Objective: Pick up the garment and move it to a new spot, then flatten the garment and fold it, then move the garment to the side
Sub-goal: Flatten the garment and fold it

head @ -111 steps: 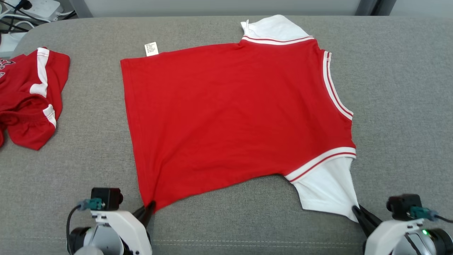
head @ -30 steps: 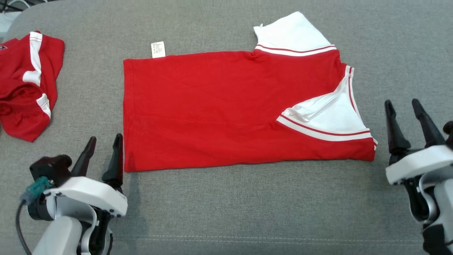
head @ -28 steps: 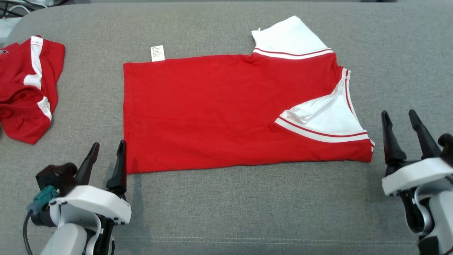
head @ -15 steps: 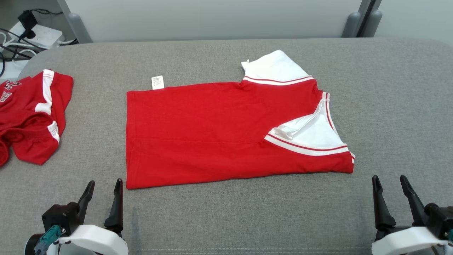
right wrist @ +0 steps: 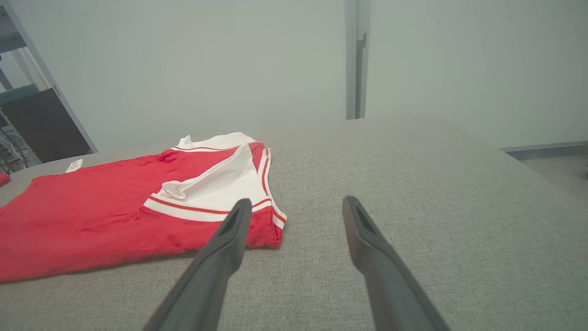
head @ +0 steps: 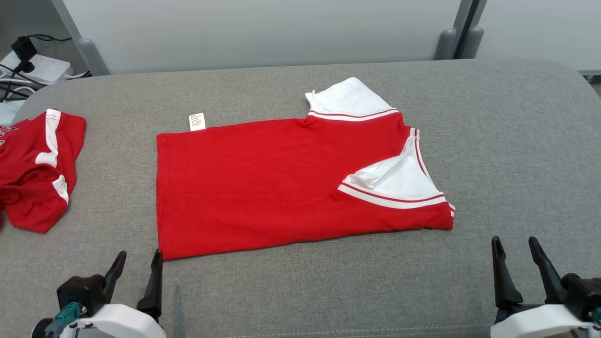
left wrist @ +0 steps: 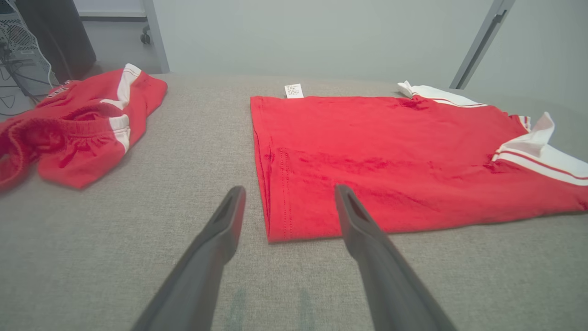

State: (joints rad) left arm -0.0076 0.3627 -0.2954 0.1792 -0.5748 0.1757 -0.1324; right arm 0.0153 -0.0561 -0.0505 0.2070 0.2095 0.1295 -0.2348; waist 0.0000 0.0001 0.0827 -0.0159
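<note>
The garment [head: 263, 178] is a red shirt with white sleeves, lying on the grey surface with its near side folded over, so one white sleeve rests on top at the right. It also lies ahead in the left wrist view as the garment [left wrist: 390, 156] and at the left in the right wrist view as the garment [right wrist: 115, 207]. My left gripper [head: 137, 262] stands open just short of the shirt's near left corner, holding nothing; the left gripper [left wrist: 287, 197] has that corner between its fingertips' lines. My right gripper [head: 515, 248] is open and empty, off the shirt's near right corner; the right gripper [right wrist: 296, 207] points past it.
A second red and white garment [head: 33, 169] lies crumpled at the left edge of the grey padded surface [head: 507, 141]. A small white label [head: 196, 121] sticks out at the shirt's far edge. Behind the surface are a pale wall, posts and cables on the floor at far left.
Earlier both grippers held the shirt's near corners; its near side has since been folded over and let go. Over the last second both open grippers drew back toward me and the camera tilted up.
</note>
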